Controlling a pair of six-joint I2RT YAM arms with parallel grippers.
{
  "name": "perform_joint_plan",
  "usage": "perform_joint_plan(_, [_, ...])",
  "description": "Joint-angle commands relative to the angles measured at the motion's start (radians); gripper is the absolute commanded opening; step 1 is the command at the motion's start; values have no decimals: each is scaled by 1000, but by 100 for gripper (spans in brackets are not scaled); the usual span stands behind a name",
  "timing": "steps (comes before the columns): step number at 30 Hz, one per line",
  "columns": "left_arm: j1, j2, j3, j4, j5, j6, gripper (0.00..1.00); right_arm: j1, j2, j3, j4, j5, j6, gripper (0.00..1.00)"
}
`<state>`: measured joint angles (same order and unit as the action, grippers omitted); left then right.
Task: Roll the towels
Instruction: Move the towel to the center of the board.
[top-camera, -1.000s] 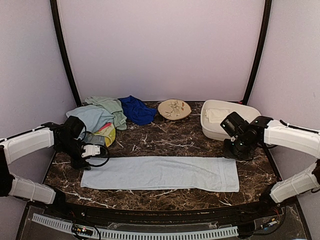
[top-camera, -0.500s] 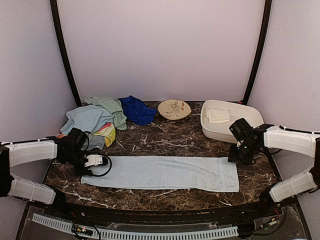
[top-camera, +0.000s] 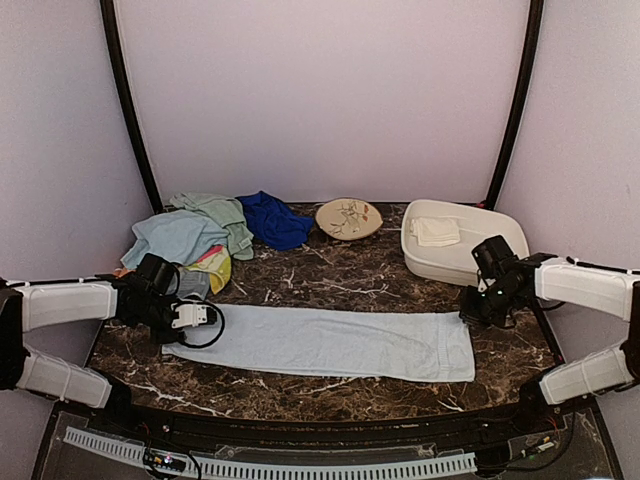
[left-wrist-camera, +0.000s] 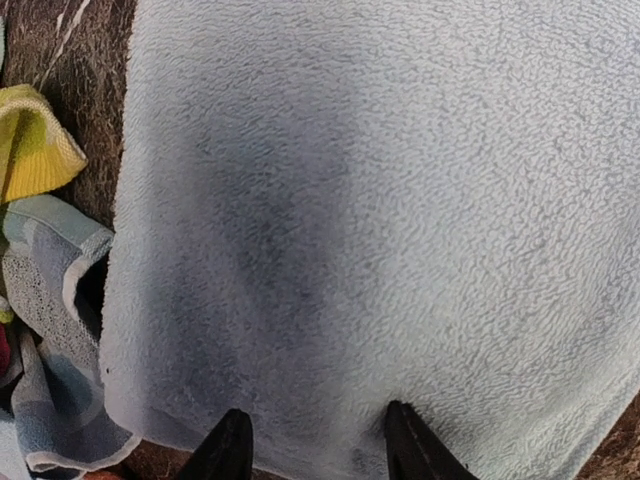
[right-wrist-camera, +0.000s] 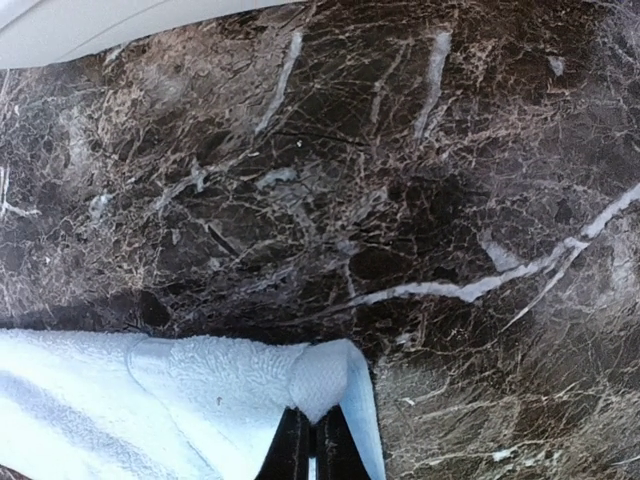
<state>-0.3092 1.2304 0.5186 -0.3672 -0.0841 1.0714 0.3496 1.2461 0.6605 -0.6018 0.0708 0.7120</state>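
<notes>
The right claw (right-wrist-camera: 312, 452) is pressed together on the far right corner of the light blue towel (top-camera: 320, 342). The corner stands up in a small peak between the fingers. The left claw (left-wrist-camera: 318, 452) is spread, with one fingertip on each side of a patch at the towel's left end. The pictures do not show whether those tips touch the cloth.

**Position of the work.** The light blue towel lies flat and lengthwise across the near part of the desk (top-camera: 340, 280). It is not yet rolled. The heap of other towels (top-camera: 195, 235) sits at the rear left, and a yellow towel (left-wrist-camera: 30, 150) lies just beside the left end. A cream towel (top-camera: 436, 231) lies inside the white tub (top-camera: 455, 265).

**Probable faults.**
- Loss of grip: the right claw holds only the tip of one corner. A quick pull can strip the pile out of the fingers.
- Dragging: the left end is not clamped. Tension from the right can slide the whole towel across the desk rather than fold it.
- Skewed roll: turning one corner alone is likely to start a cone, not a cylinder.
- Snagging: if the left claw closes wide of the edge, it can catch the neighbouring yellow towel as well.
</notes>
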Motion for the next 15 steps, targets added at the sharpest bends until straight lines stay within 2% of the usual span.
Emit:
perform_joint_plan(1, [5, 59, -65, -10, -94, 37, 47, -16, -22, 42, 20, -30, -11, 0])
perform_joint_plan(8, [5, 73, -97, 48, -129, 65, 46, -38, 36, 118, -16, 20, -52, 0])
perform_joint_plan(12, [5, 83, -107, 70, -140, 74, 45, -61, 103, 103, 34, 40, -75, 0])
perform_joint_plan(15, [5, 94, -107, 78, -143, 74, 45, -75, 177, 104, 68, 59, -93, 11])
